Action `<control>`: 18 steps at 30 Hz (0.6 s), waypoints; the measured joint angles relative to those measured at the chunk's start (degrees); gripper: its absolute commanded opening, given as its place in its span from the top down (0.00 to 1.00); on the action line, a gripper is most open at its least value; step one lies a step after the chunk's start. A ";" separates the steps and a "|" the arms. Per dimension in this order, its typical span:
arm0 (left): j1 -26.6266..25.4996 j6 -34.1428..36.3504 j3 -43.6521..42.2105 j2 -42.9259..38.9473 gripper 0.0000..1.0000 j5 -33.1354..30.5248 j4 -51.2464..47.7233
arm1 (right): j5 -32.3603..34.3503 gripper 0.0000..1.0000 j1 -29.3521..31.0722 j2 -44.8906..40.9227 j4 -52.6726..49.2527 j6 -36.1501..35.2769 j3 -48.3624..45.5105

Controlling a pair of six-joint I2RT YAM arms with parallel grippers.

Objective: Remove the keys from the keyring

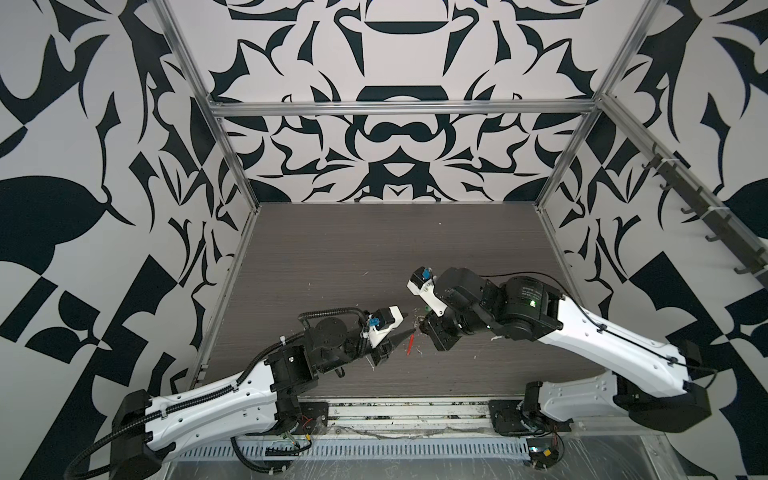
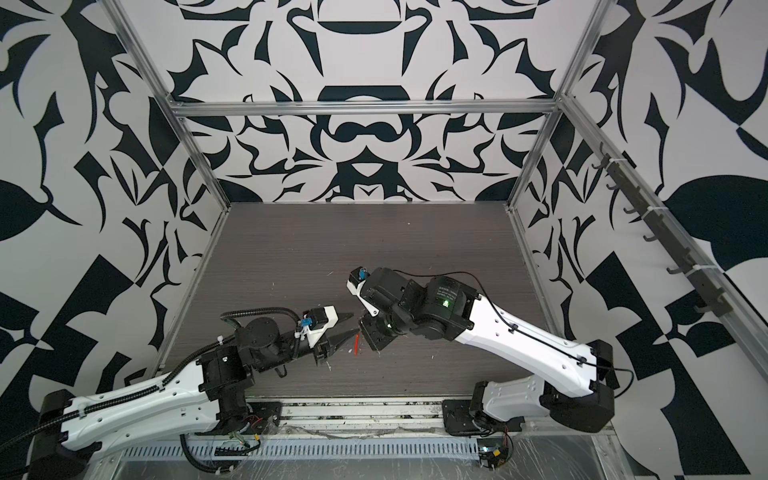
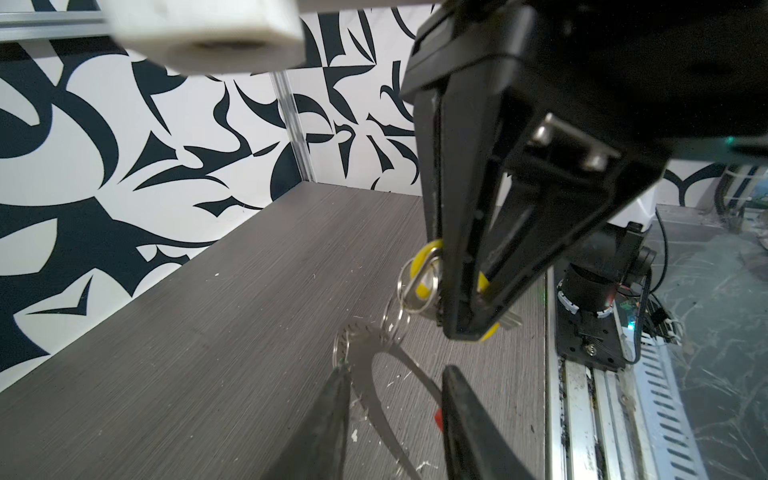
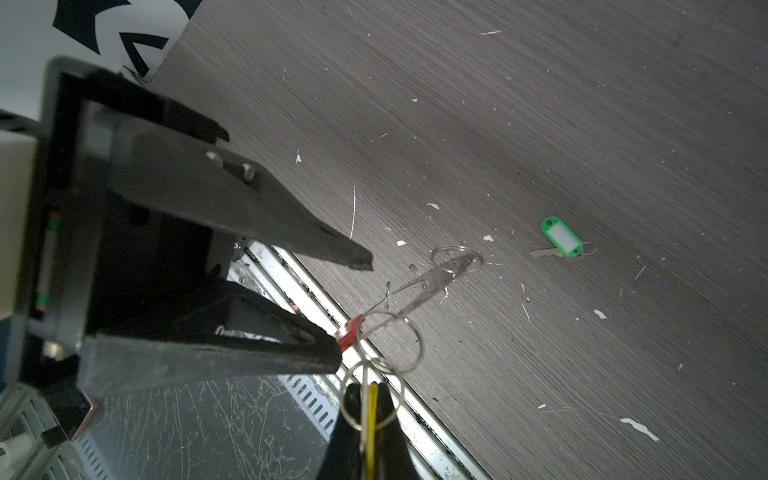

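Observation:
My right gripper (image 4: 370, 395) is shut on the yellow key (image 4: 372, 399), gripped edge-on, with its wire loops (image 4: 390, 345) sticking out past the fingertips. In the left wrist view the same gripper (image 3: 465, 328) holds the yellow key (image 3: 424, 257) above the table. The grey perforated keyring (image 3: 353, 336) hangs from those loops. My left gripper (image 3: 397, 370) is open, one fingertip (image 3: 343, 368) at the keyring's rim. The red key (image 3: 437, 415) shows beside the other finger. In both top views the red key (image 1: 410, 344) (image 2: 356, 345) lies between the two grippers. A green key (image 4: 561, 237) lies alone on the table.
The dark wood-grain table (image 1: 332, 249) is flecked with small white scraps. A metal rail and slotted cable duct (image 1: 374, 451) run along its front edge. Patterned walls and aluminium posts (image 1: 232, 158) close in the sides and back.

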 measured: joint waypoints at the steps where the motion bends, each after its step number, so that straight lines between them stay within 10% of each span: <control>1: 0.00 0.37 0.00 0.33 0.61 0.07 0.00 | -0.09 1.00 -0.02 0.00 0.00 -0.02 0.00; 18: 0.00 3.67 2.19 1.05 0.64 -1.88 -0.04 | -2.10 1.00 -0.11 -0.87 1.57 0.02 -0.07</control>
